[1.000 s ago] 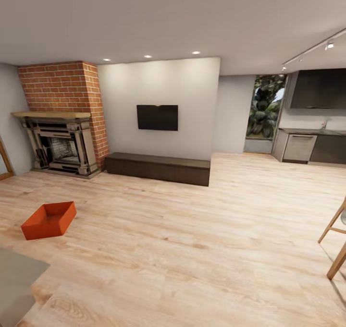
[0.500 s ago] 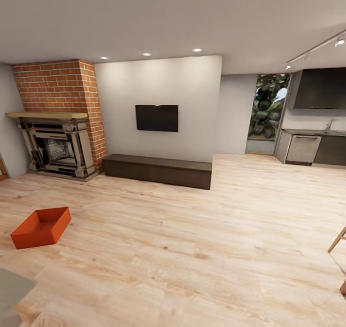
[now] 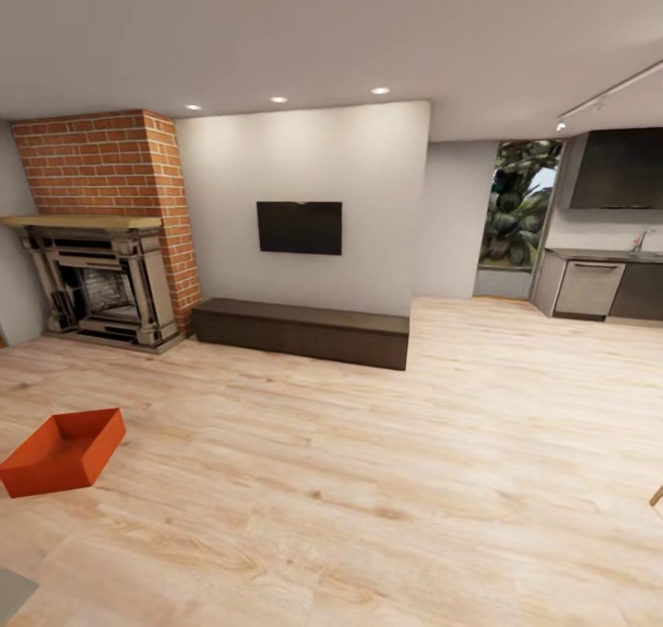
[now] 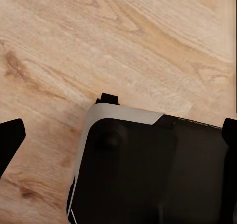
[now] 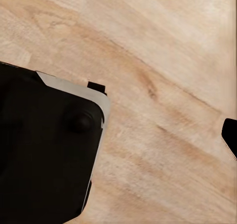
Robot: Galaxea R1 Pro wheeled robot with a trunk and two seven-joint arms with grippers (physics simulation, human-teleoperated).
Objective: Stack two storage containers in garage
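Jaws spread wide on both arms, nothing held, wood-plank floor (image 3: pixel 387 480) below. I see one storage container (image 3: pixel 61 452) resting low left near the fireplace (image 3: pixel 97 282). I'd swing left, approach squarely, stop short.

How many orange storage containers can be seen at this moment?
1. A single storage container sits on the wood-plank floor at the head view's lower left, in front of the brick fireplace. The second container may be out of frame.

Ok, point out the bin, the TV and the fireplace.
bin (image 3: pixel 57 459): head view, its open inside.
TV (image 3: pixel 298 227): head view, middle of the screen.
fireplace (image 3: pixel 103 289): head view, the firebox opening.
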